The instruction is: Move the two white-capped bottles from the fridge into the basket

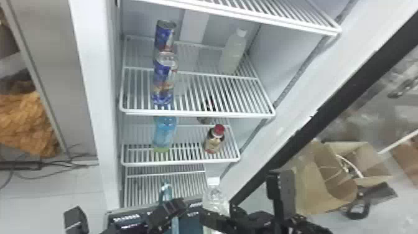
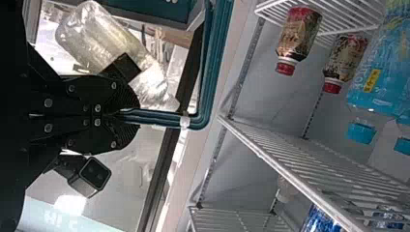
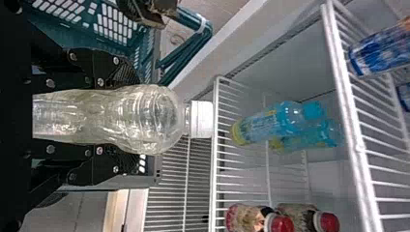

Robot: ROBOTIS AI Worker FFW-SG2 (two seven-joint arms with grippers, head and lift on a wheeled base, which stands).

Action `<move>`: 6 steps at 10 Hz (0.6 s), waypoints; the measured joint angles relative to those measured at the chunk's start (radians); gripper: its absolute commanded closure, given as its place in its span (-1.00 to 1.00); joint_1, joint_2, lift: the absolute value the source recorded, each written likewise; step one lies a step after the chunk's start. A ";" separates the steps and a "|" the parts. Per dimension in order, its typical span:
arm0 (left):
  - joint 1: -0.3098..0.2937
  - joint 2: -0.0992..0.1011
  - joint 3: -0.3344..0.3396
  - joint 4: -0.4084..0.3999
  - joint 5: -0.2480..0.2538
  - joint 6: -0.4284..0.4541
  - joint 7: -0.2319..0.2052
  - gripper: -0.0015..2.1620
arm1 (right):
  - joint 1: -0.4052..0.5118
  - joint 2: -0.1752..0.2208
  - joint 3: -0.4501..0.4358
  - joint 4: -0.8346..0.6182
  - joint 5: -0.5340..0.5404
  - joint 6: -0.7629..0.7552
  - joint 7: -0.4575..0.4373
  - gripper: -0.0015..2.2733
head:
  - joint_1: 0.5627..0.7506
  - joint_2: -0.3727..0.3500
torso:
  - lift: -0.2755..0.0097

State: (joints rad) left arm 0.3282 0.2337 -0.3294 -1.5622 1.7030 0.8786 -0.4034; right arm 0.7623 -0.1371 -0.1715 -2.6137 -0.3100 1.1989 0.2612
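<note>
In the head view my left gripper is at the basket, low before the fridge; in the left wrist view my left gripper is closed around the teal basket handle. To its right, my right gripper grips a clear white-capped bottle over the basket's right side. The right wrist view has this bottle between the fingers of my right gripper, its white cap pointing away from the wrist. Another white-capped bottle stands at the back right of an upper fridge shelf.
Blue cans line the upper shelf's left side. Below are a blue bottle and a red-capped bottle. The fridge's wire shelf edge lies beyond the grippers; a cardboard box is at the right.
</note>
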 measured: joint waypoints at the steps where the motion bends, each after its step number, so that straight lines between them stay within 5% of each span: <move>1: 0.001 -0.001 0.001 0.000 0.000 -0.001 0.000 0.07 | -0.018 -0.001 0.000 0.021 0.014 0.017 0.019 -0.13 | 0.41 -0.94 | 0.93; 3: 0.003 -0.002 0.002 0.000 -0.001 -0.002 0.000 0.07 | -0.040 -0.004 0.001 0.044 0.039 0.028 0.033 -0.31 | 0.41 -0.94 | 0.93; 6: 0.005 -0.002 0.002 0.000 -0.002 -0.002 0.000 0.07 | -0.045 -0.006 0.006 0.050 0.049 0.017 0.044 -0.31 | 0.41 -0.94 | 0.93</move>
State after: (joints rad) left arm 0.3329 0.2316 -0.3279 -1.5622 1.7010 0.8761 -0.4034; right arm 0.7175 -0.1432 -0.1658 -2.5637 -0.2613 1.2158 0.3048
